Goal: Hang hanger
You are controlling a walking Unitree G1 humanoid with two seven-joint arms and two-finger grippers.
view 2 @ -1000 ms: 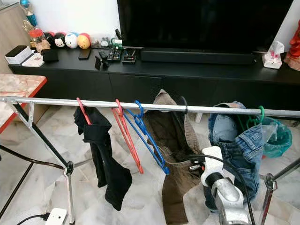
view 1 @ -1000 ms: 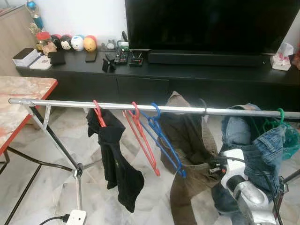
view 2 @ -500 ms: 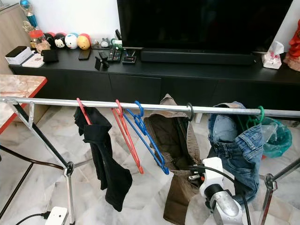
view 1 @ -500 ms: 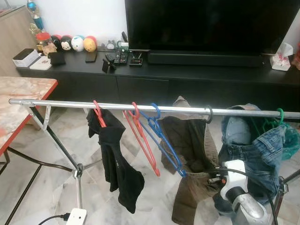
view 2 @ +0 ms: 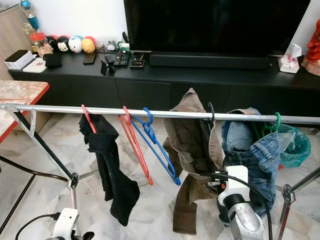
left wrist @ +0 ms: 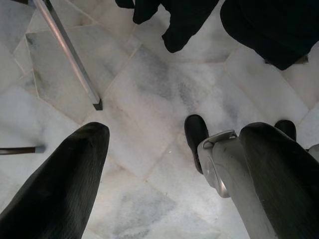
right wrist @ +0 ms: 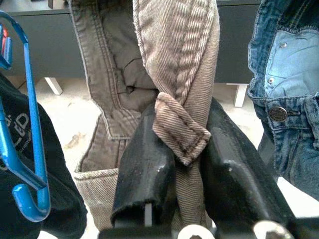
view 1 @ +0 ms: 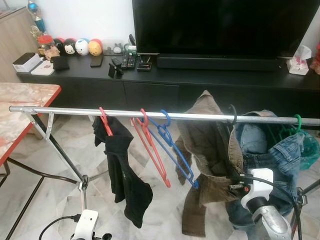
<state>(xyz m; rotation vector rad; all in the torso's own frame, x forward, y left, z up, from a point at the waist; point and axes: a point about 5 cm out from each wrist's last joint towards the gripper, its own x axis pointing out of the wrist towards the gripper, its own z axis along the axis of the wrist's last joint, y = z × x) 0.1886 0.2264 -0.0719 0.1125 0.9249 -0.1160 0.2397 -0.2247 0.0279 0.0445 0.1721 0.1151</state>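
Two end effectors: right end effector (right wrist: 182, 164) clamped on brown corduroy garment (view 1: 210, 145), holding it up at rail (view 1: 125, 113); left end effector (left wrist: 164, 164) spread apart, floor (left wrist: 149, 99) beneath.

hanger (view 1: 233, 116) mostly hidden under brown corduroy garment (view 1: 209, 145) | rail (view 1: 70, 111) cut off at right edge | shelf trinkets (view 1: 80, 46) too small to identify

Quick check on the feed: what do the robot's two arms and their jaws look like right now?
The right arm is silver with a white wrist block and a black cable looping over it. The right gripper has two long, matte-black jaws. The left gripper has the same black jaws; its white wrist trails a black cable.
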